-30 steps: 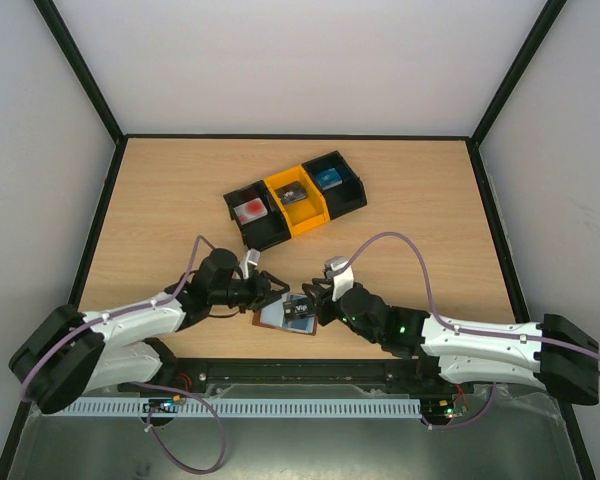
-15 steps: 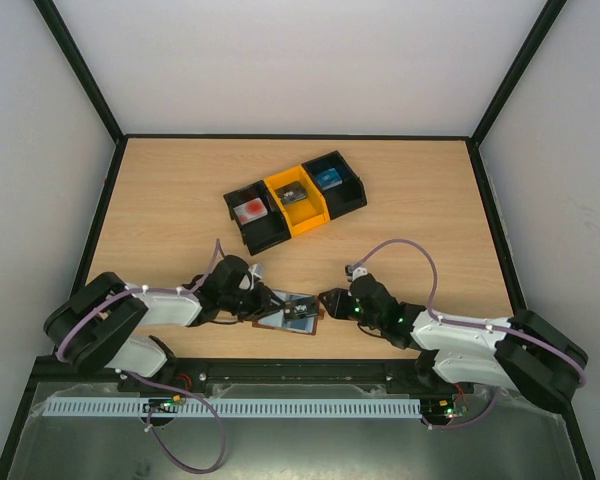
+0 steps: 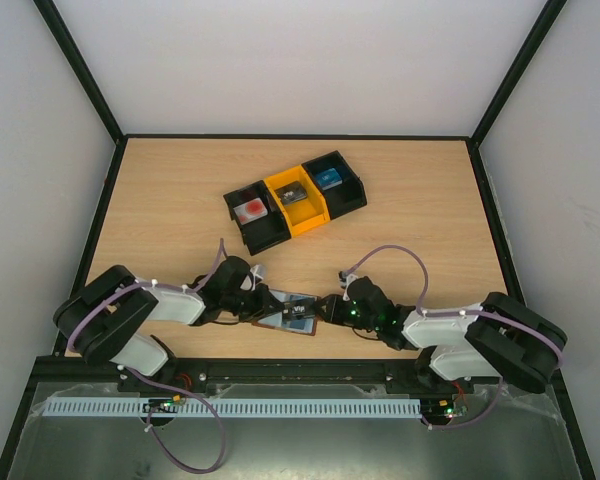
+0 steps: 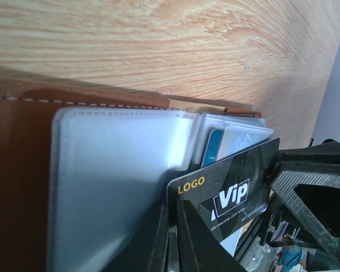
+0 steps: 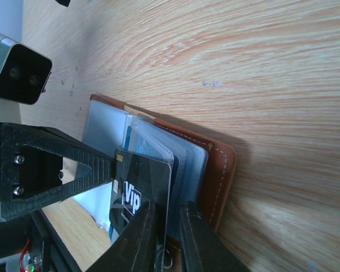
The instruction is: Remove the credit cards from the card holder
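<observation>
The brown leather card holder [image 3: 280, 322] lies open near the table's front edge, and it also shows in the left wrist view [image 4: 17, 170] and the right wrist view [image 5: 218, 170]. The dark grey "VIP" card [image 4: 232, 192] lies out of its clear sleeves [image 4: 119, 170], over them. My left gripper [image 4: 171, 207] is shut on that card's corner. My right gripper [image 5: 170, 207] is closing on the card's edge from the opposite side, one finger lying over the dark card [image 5: 141, 187]. A blue card's edge [image 4: 212, 148] shows inside a sleeve. Both grippers [image 3: 263, 303] [image 3: 325, 310] flank the holder.
A row of three bins stands mid-table: a black bin [image 3: 252, 215], an orange bin [image 3: 296, 198] and a black bin [image 3: 332, 180], each with a small item inside. Pale walls edge the table.
Both arms have folded down low to the table. The right gripper has moved down onto the holder, and the left gripper has closed in from the other side. The holder has barely moved.
</observation>
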Controlling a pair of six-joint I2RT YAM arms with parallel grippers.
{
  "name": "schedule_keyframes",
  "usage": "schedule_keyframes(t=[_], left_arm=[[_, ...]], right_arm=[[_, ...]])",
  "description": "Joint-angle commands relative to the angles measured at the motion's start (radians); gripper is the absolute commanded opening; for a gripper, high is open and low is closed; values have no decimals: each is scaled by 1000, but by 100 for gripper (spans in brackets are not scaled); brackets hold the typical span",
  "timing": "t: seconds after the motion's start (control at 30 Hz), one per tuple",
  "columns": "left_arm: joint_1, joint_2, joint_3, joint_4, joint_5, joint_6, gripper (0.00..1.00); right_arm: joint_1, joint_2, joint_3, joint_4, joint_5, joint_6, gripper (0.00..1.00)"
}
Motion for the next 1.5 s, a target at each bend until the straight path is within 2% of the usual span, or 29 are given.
schedule_keyframes(t=[0.0, 0.1, 0.2, 0.37, 0.73, 0.93, 1.1, 1.23, 1.47], left_arm=[[4, 20, -25, 3, -6, 5, 9], [4, 14, -36, 36, 6, -14, 11], [4, 6, -44, 48, 4, -22, 12], [4, 17, -49, 48, -5, -21, 13], [4, -8, -48, -3, -9, -3, 18], [3, -118, -32, 9, 64, -28, 38], [-1, -323, 8, -61, 82, -5, 57], [1, -423, 34, -143, 54, 45, 60], [1, -478, -2, -82, 91, 25, 60]], right_arm=[[-5, 20, 1, 57, -33, 7, 13], [-5, 31, -1, 70, -39, 13, 11], [-5, 38, -5, 91, -41, 17, 3], [-6, -1, -23, 65, 4, 23, 2], [-19, -239, -7, -196, 132, -75, 2], [-29, -362, 43, -280, 56, -149, 2], [-29, -441, 53, -265, -69, -146, 2], [-30, -515, 41, -211, -128, -98, 2], [-30, -564, 44, -169, -189, -74, 2]])
